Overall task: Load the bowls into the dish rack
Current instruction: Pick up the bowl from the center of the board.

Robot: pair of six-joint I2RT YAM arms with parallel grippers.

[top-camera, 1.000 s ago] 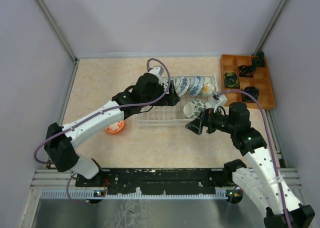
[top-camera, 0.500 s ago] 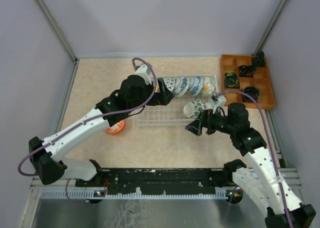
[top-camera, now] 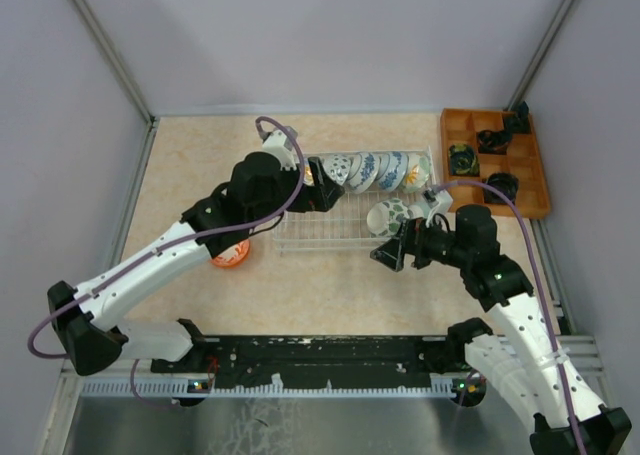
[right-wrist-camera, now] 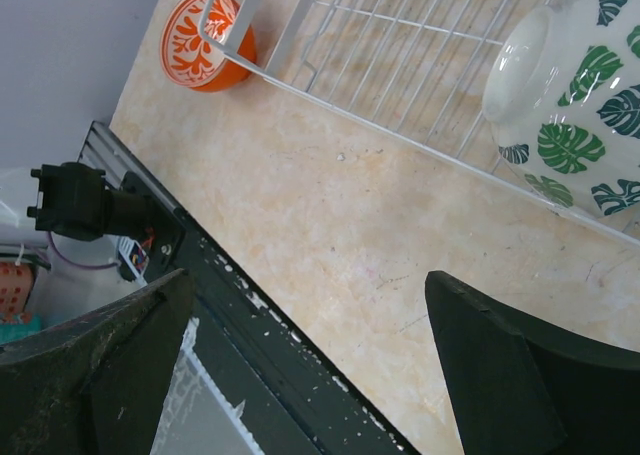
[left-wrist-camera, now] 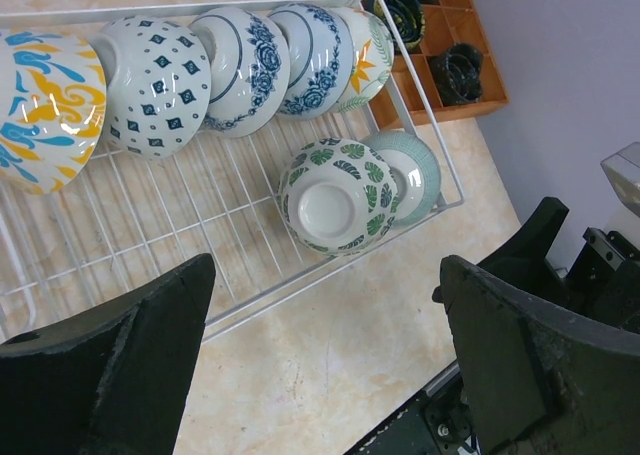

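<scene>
The dish rack (top-camera: 318, 233) is a pale wire basket in the middle of the table. A row of several patterned bowls (top-camera: 375, 170) leans along its far side, seen closer as bowls (left-wrist-camera: 235, 70) in the left wrist view. A green-leaf bowl (left-wrist-camera: 335, 197) lies on its side at the rack's right end, against a pale green bowl (left-wrist-camera: 410, 170). An orange bowl (top-camera: 229, 255) sits on the table outside the rack's left end. My left gripper (top-camera: 333, 191) hangs open and empty over the rack. Just right of the rack's near corner, my right gripper (top-camera: 392, 253) is open and empty beside the green-leaf bowl (right-wrist-camera: 570, 95).
An orange wooden compartment tray (top-camera: 535, 180) with black items stands at the far right. The black base rail (top-camera: 320, 355) runs along the near edge. Grey walls close in the table on three sides.
My left arm has drawn back to the left, carrying its open gripper a little left along the rack. The right arm and the bowls have not moved.
</scene>
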